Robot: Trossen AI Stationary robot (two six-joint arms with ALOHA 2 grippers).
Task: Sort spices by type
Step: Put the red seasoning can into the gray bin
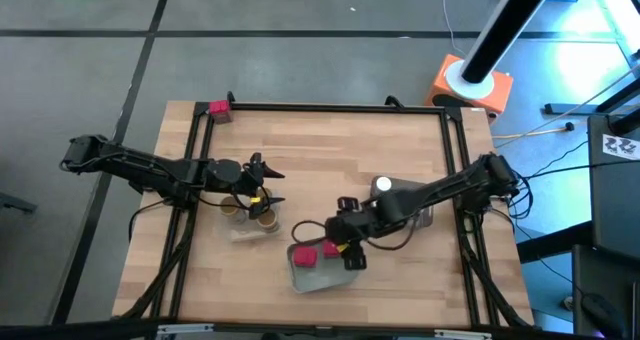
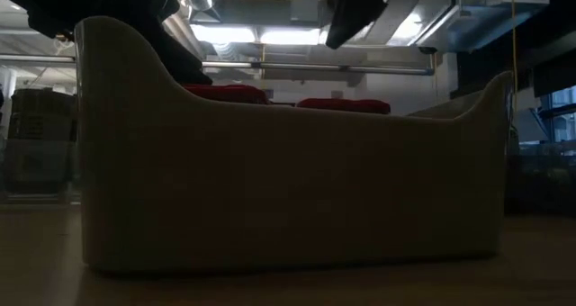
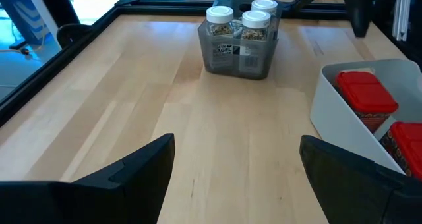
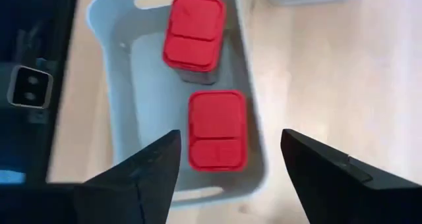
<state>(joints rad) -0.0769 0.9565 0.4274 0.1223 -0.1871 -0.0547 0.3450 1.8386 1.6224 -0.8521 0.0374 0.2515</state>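
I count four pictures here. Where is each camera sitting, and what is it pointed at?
High view: above the table, looking straight down on the light wooden table, both dark arms and the pale grey plastic tray.
Low view: at table-top height, facing that tray's wall; dark arm parts overhead.
Left wrist view: past the open left gripper toward clear white-lidded jars.
Right wrist view: down past the open right gripper onto two red-lidded containers.
Shared: the tray with red lids shows in both wrist views.
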